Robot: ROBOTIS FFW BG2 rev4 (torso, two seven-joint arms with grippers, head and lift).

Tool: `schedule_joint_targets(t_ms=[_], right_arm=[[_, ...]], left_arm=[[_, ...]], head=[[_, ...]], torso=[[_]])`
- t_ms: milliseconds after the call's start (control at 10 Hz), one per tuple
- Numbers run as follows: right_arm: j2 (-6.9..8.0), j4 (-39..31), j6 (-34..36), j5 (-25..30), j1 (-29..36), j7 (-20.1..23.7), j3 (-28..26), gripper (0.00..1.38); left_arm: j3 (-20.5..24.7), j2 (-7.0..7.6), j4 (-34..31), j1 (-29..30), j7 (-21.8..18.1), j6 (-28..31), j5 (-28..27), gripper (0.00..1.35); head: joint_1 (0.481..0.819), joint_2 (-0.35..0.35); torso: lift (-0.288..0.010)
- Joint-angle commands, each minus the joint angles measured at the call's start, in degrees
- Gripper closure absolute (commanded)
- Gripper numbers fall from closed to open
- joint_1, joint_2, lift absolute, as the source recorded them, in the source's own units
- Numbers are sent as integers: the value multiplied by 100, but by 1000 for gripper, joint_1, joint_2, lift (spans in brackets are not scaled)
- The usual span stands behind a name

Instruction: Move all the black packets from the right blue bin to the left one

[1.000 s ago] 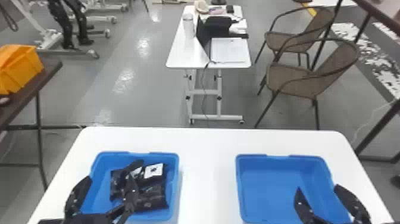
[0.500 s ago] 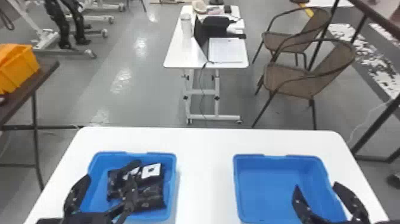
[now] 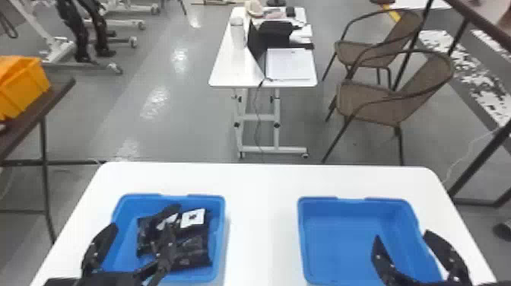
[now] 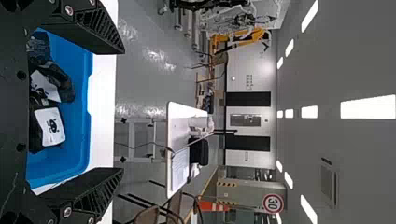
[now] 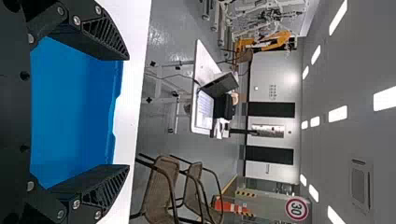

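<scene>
Since the white-labelled black packets (image 3: 192,245) lie in the blue plastic left bin (image 3: 216,228), near the left edge of the white worktop (image 3: 262,216), and the blue plastic right bin (image 3: 338,243) is bare inside, the transfer looks not yet started; left end effector (image 3: 145,217) and right end effector (image 3: 402,234), fingers apart, hover above the worktop.

A white table (image 3: 262,186) with rounded far corners carries two blue bins, standing side by side and apart, with a strip of tabletop between them. The left blue bin (image 3: 129,211) and the right blue bin (image 3: 338,247) both sit upright, a little in from the far edge.
</scene>
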Motion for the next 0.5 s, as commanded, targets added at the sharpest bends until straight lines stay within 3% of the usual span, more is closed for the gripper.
schedule_joint_targets(t_ms=[0,400], right_arm=[[23,47,-54,-40,-22,5,0,214],[23,91,-54,-127,-57,5,0,214]], left_arm=[[-21,53,0,9,0,4,49,133],[-3,53,0,-52,0,13,23,133]], head=[[695,45],[695,43]], torso=[[0],[0]])
